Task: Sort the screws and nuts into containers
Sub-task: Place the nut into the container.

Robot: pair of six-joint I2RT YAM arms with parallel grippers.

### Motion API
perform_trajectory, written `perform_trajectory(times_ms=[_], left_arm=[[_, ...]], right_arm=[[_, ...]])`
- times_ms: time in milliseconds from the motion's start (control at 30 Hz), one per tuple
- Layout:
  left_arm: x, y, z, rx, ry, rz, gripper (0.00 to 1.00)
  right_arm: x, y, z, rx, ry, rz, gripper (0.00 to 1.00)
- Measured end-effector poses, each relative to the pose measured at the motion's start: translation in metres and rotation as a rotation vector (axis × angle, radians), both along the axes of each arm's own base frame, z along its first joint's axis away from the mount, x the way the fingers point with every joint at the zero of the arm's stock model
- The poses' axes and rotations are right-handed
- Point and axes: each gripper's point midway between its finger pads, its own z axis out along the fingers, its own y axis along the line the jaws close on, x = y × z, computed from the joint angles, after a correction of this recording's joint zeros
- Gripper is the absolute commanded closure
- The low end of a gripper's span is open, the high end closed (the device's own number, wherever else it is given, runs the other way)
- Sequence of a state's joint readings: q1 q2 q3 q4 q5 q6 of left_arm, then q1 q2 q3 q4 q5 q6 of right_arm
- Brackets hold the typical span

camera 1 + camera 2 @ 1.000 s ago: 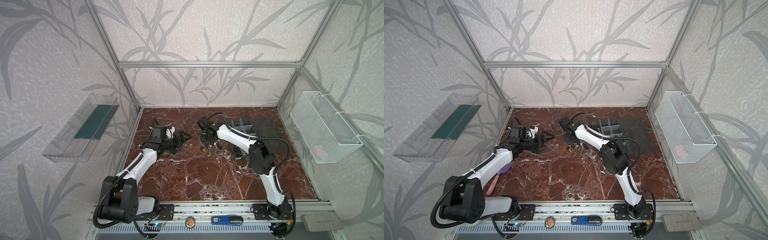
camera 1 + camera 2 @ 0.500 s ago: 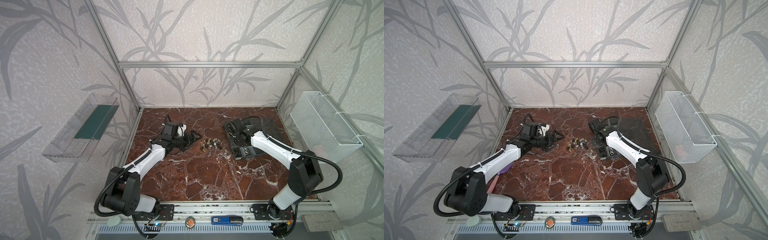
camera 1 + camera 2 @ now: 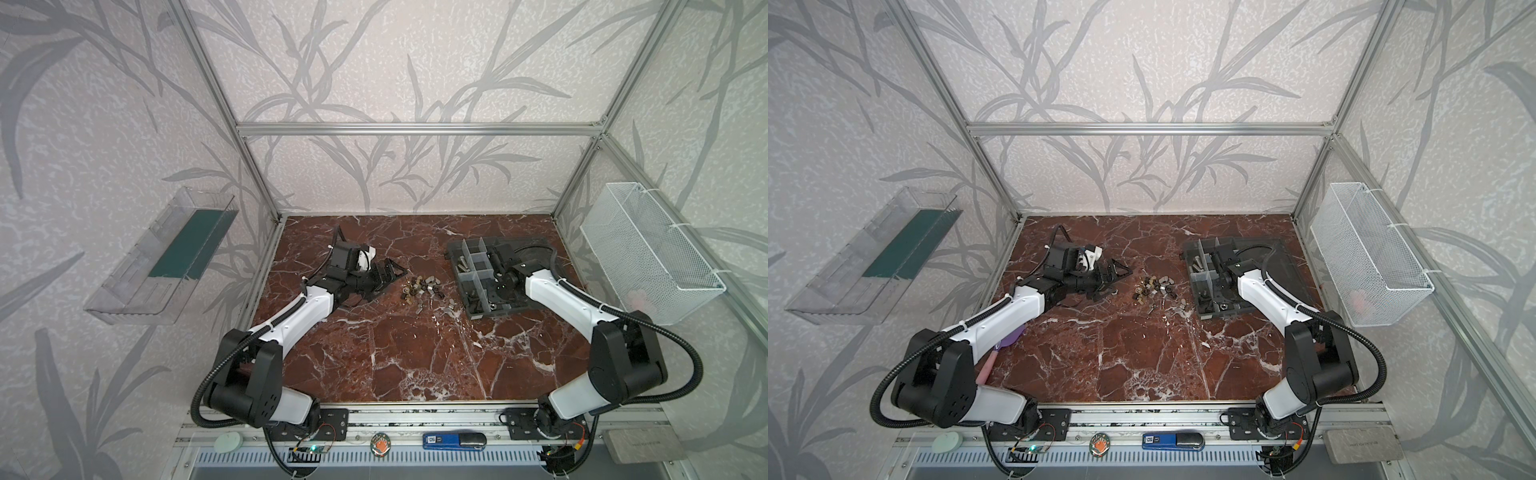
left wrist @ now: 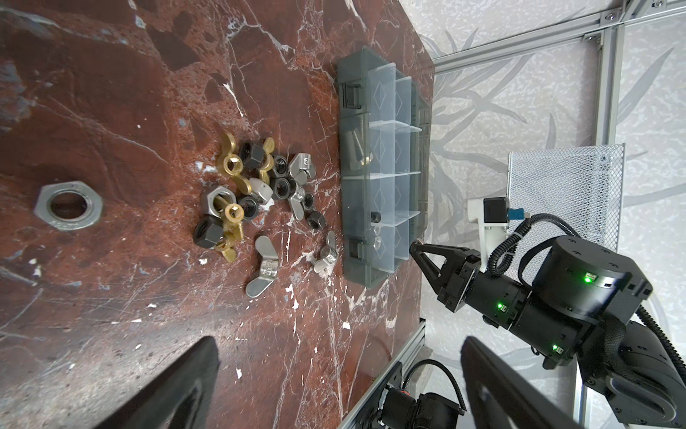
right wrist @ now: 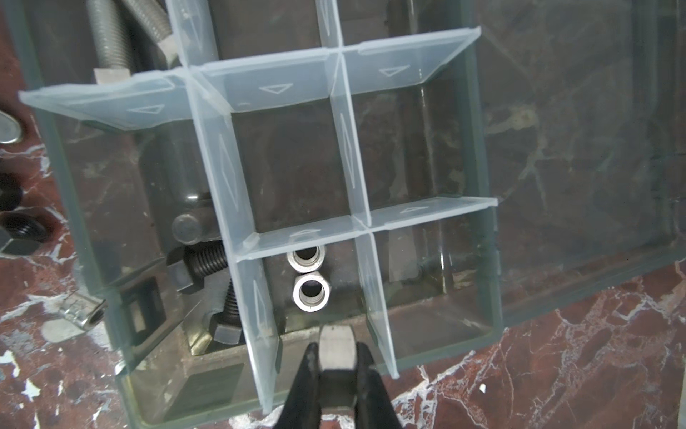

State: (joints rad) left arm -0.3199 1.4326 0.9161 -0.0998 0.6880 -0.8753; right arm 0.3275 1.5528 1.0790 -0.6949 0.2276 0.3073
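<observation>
my right jaws clamp a silver nut (image 5: 336, 347); the compartment (image 5: 345, 286) with two like it lies just ahead. left jaws stand apart.

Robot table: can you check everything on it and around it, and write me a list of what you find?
Surface: red-brown marble table with white veins.
Job's things: nuts and wing nuts piled beside the open organizer box; one big hex nut lies apart; bolts and two silver nuts sit in compartments.
Clutter: purple-and-pink tool, partly under the left arm.
Claws: left claw open, empty, near the pile; right claw shut on a silver nut over the box.
Cables: black hoses loop by both arm bases; none touch the pile.
Surroundings: white mesh basket, clear wall bin, metal frame.
</observation>
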Motion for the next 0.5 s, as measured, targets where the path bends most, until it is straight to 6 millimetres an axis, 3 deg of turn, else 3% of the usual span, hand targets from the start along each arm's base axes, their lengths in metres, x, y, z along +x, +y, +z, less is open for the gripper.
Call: perform_trajectory(times_ms=[300,500], left_arm=[[0.0006,-0.0001,-0.0037,0.005,0.008,0.002,0.0],[0.0009,0.0002,-0.0032,0.007,0.009,0.003,0.0]], right_arm=[[0.0039,0.0021,-0.0039,0.002,-0.002,0.007,0.7],[0.0037,0.0031,-0.0053,0.005,0.004,0.012,0.67]])
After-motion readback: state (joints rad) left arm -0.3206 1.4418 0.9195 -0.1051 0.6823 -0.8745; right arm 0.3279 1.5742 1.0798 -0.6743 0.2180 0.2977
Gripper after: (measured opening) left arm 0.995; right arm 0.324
